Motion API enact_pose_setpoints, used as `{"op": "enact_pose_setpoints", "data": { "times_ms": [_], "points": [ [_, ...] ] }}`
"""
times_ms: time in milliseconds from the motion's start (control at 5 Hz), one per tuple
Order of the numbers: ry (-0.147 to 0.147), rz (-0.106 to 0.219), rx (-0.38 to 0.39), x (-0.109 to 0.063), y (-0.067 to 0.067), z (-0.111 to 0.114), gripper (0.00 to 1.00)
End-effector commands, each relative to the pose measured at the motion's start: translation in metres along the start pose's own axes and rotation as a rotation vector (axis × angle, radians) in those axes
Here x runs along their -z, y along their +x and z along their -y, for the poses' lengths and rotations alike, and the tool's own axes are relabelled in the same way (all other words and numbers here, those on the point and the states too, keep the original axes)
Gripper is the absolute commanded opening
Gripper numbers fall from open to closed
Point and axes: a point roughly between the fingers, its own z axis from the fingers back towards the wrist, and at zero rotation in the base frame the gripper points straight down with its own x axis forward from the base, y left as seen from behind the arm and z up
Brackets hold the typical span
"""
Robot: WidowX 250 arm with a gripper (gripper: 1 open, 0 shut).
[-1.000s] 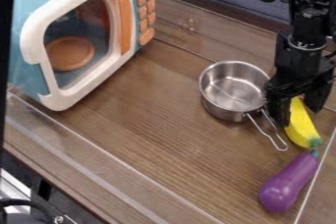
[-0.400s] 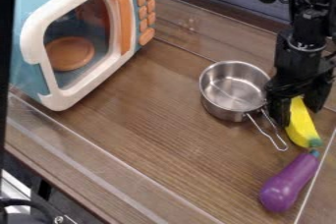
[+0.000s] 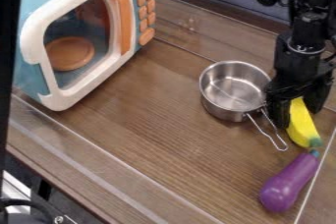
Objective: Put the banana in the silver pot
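Yellow banana (image 3: 302, 125) is lying at the silver pot's (image 3: 234, 88) four o'clock; I'm holding the gripper (image 3: 296, 102) apart, straddling it. Next I'm probably closing, then lifting toward ten o'clock.

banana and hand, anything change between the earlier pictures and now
Only the hand shifted slightly. The hand stays low over the banana with its jaws open around the banana's upper end, not closed on it. The banana lies on the table beside the silver pot, which is empty. The purple eggplant and the toy microwave are where they were.
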Motion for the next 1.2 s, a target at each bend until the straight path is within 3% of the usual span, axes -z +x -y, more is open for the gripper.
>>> {"op": "enact_pose_setpoints", "data": {
  "times_ms": [0,1000],
  "points": [
    [-0.034,0.013,-0.001,-0.0095,0.0032,0.0058,1.0],
    [-0.018,0.016,-0.012,-0.0015,0.0065,0.0002,1.0]
  ]
}}
